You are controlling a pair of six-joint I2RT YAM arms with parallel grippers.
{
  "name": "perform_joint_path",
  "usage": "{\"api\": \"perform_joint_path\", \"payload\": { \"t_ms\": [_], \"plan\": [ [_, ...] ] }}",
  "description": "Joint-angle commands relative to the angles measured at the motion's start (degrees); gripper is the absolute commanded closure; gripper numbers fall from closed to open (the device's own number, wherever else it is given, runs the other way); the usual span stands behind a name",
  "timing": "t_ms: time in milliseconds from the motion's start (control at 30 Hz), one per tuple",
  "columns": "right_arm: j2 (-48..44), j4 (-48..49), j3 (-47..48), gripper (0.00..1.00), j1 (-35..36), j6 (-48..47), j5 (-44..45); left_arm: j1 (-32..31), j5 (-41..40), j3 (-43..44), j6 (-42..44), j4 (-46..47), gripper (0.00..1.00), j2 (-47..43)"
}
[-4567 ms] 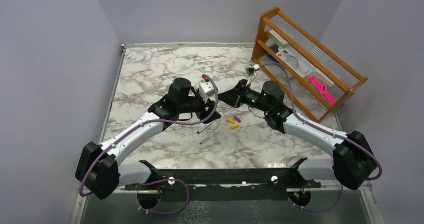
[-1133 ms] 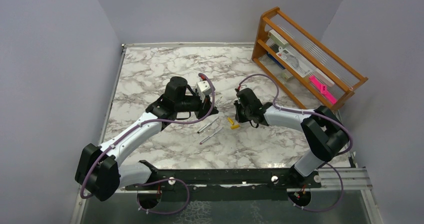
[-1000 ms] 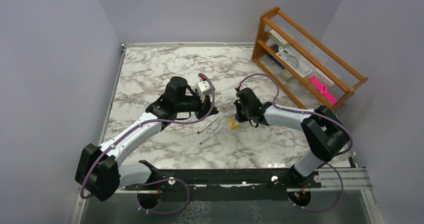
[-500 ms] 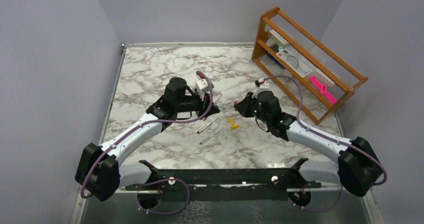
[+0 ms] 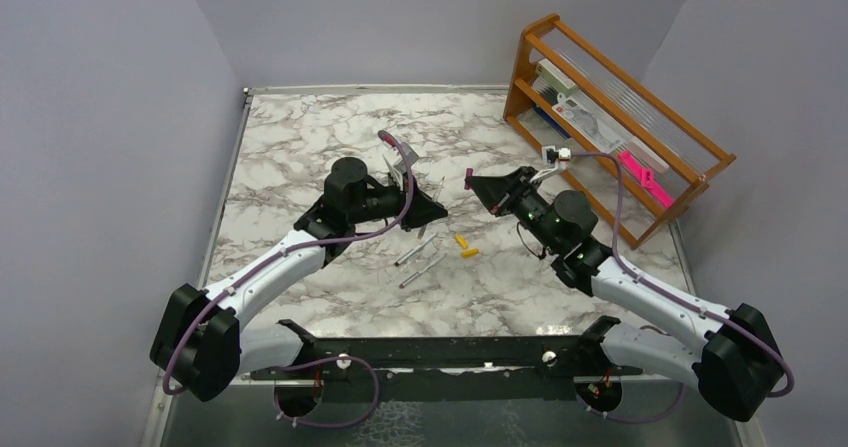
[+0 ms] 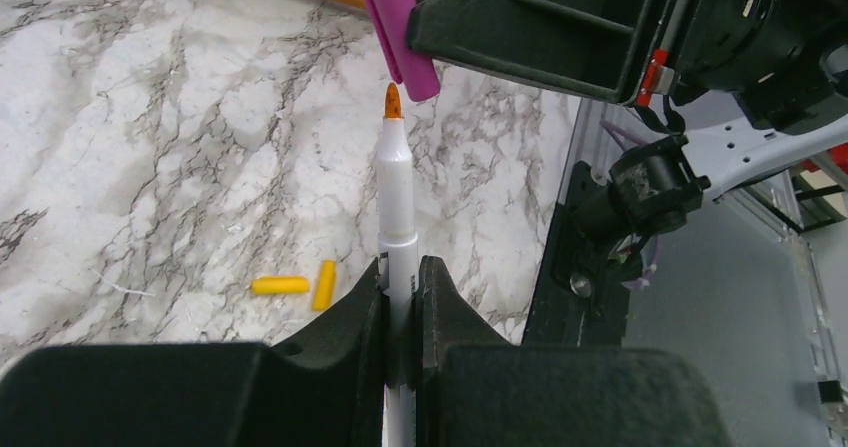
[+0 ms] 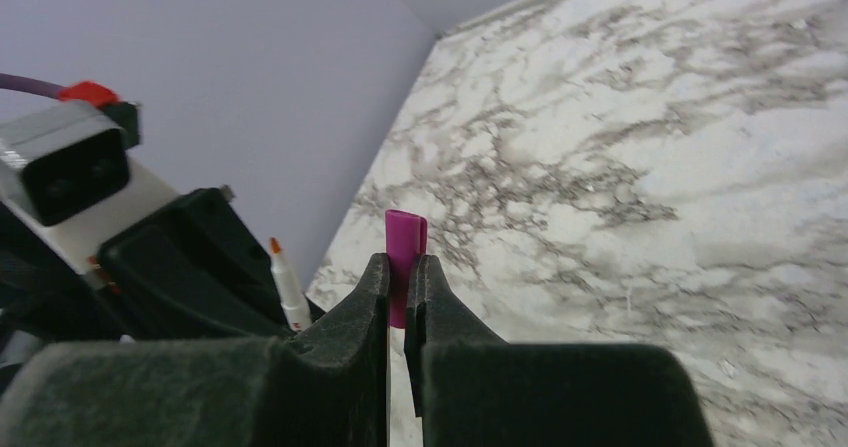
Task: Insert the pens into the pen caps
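Since half a second ago the right gripper (image 7: pixel 405 277) has swung up. It is clamped on the magenta cap (image 7: pixel 405 235) and faces the left gripper (image 6: pixel 400 302), which is clamped on an orange-tipped pen (image 6: pixel 397 192). Tip is still a few cm short of the cap. Nothing capped yet. Two pens (image 5: pixel 415 251) and two yellow caps (image 6: pixel 280 285) lie below the grippers. Cannot make out the cap's open end.

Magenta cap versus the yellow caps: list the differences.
Colour: the magenta cap is purple-pink, the yellow caps yellow-orange.
Place: the magenta cap is clamped in the right gripper, off the table; the yellow caps lie loose on it.
Pose: the magenta cap juts past the gripper; the yellow caps lie flat.
All are short and stubby, none on a pen.
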Motion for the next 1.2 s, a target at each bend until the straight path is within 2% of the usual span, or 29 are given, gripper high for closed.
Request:
{"api": "perform_joint_path", "payload": {
  "t_ms": [0,200,400,833,1167],
  "plan": [
    [-1.2,11.0,-1.3,0.99,0.1,0.6,-4.4,0.2,1.2,-0.5,-6.0,6.3,1.0,-0.4],
    [-1.4,12.2,0.2,0.99,0.1,-1.8,-5.4,-0.1,0.6,-0.2,-9.4,7.4,1.0,-0.3],
    [1.5,11.7,3.8,0.99,0.1,-8.7,-9.4,-0.7,2.9,0.5,-11.1,7.7,1.0,2.3],
    [8.4,15.7,7.8,0.99,0.1,-8.9,-10.6,-0.8,3.8,-0.1,-11.3,9.1,1.0,1.1],
    [9.9,16.5,8.0,0.99,0.1,-8.5,-11.5,-0.8,3.9,-0.3,-10.9,9.2,1.0,1.2]
  ]
}}
